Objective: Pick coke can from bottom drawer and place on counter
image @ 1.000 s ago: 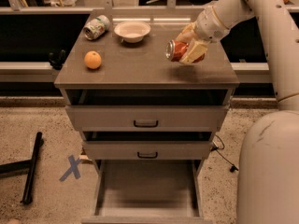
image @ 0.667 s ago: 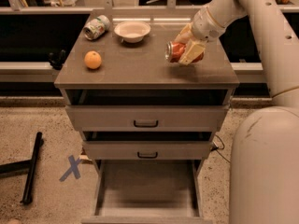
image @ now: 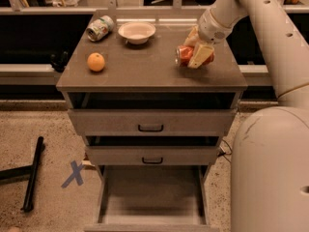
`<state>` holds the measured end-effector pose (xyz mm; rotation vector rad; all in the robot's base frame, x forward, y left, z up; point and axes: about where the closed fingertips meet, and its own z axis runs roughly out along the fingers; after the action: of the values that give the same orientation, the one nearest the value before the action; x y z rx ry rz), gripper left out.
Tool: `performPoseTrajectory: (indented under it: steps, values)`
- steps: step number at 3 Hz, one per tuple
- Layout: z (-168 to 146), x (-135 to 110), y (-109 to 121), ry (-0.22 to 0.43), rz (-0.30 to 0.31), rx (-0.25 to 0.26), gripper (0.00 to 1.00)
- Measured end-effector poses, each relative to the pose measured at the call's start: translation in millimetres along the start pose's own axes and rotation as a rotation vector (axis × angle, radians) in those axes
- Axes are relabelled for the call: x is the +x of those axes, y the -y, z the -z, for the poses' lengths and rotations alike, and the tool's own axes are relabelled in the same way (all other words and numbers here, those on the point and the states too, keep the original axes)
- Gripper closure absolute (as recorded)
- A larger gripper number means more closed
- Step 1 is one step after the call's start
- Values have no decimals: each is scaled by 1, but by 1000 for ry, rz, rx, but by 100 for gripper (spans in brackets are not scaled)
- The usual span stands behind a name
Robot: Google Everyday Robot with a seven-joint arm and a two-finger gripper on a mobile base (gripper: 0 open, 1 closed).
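So, left to right on the counter (image: 145, 74): green-and-white can (image: 100, 28) lying on its side at the back-left corner, orange (image: 96, 62) in front of it, bowl (image: 137, 32) at back-centre. All three are well apart from the work zone.

The right half is where it matters. The coke can (image: 184, 55) is out of the bottom drawer (image: 152, 199), which stands pulled open below with a bare floor. The can is being released by the gripper (image: 197, 57) over the right-centre of the counter.

- Long axis lies roughly horizontal, running left-right; silver end faces left, toward the bowl side.
- Fingers are opening around the can's right portion, and one pale pad covers the near face.
- The arm (image: 251, 13) comes in from the upper right, so the can sticks out to the left of the claw.

Can't tell if the can is touching the top or hanging just above it; the shadow sits tight underneath.

My read: placing is the step in hand and nearly done. What's left is to finish letting go. The can is on its side, so it may roll once freed. There's open counter to its left and front, with the front edge near.
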<state>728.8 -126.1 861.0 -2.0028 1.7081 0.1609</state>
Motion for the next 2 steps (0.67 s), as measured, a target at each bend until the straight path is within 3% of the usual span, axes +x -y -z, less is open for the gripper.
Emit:
performPoseTrajectory:
  steps: [1, 2]
  values:
    - [-4, 5, 1, -29, 7, -7, 4]
    - [-5, 5, 2, -32, 10, -7, 0]
